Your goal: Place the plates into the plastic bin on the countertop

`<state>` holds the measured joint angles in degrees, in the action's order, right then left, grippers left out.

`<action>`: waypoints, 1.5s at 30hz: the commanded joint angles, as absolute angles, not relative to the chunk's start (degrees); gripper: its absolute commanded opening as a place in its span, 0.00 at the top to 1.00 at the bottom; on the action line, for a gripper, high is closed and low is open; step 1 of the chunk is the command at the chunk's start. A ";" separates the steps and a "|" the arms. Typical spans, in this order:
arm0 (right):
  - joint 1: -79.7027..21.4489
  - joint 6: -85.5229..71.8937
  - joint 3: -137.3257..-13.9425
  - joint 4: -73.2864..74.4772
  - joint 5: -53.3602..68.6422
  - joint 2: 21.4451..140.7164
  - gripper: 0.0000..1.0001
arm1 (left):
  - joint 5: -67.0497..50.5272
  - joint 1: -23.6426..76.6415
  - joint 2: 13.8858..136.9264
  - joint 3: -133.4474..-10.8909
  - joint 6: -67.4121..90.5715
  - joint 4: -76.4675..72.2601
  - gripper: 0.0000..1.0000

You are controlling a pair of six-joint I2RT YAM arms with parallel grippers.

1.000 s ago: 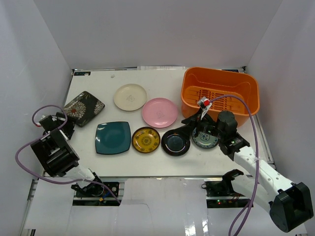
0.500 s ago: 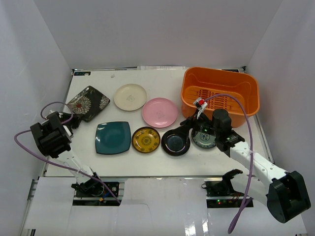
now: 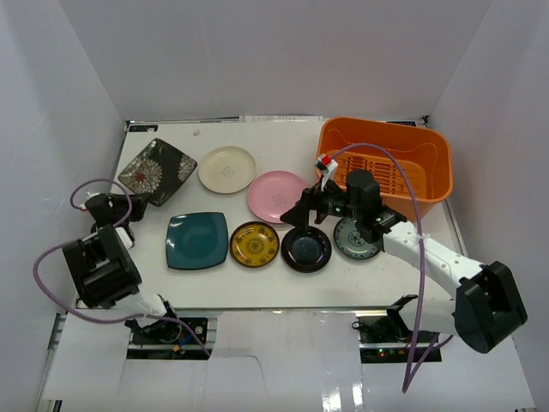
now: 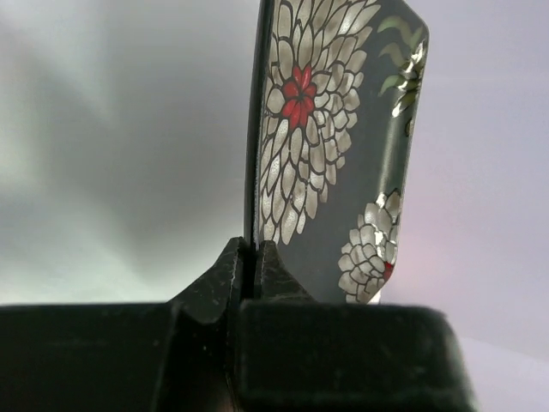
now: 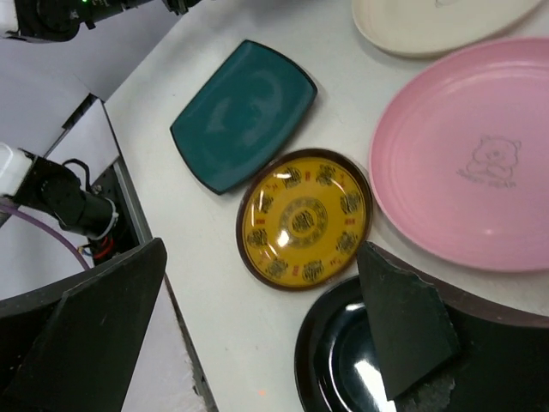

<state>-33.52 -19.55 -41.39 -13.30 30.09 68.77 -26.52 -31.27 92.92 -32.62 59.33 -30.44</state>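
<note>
The left end effector (image 4: pixel 255 257) pinches the edge of the square dark floral plate (image 4: pixel 334 146) — the right end effector (image 5: pixel 262 247) stands wide open by the glossy black plate (image 5: pixel 336 365).

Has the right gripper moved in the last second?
Yes. The right gripper has shifted left, away from the orange bin and toward the pink plate.
</note>
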 commanded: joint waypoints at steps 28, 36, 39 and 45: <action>-34.36 -19.77 -66.10 -4.65 15.91 86.84 0.44 | -42.27 7.73 59.94 -36.74 48.78 -15.12 1.00; -30.17 -25.65 -63.20 -7.81 16.16 82.29 0.92 | -45.52 9.40 60.56 -40.95 47.56 -13.02 0.39; -22.98 -29.17 -62.22 -10.28 18.98 78.33 0.92 | -42.81 10.80 60.64 -47.71 40.01 -2.40 0.23; -1.20 -33.31 -64.16 -9.76 25.13 73.66 0.92 | -36.04 14.85 57.31 -47.73 32.96 3.16 0.14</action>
<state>-11.79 -30.17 -62.04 -4.14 24.88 78.04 -38.28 13.52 59.66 -47.70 37.71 -0.14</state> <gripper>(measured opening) 0.155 0.854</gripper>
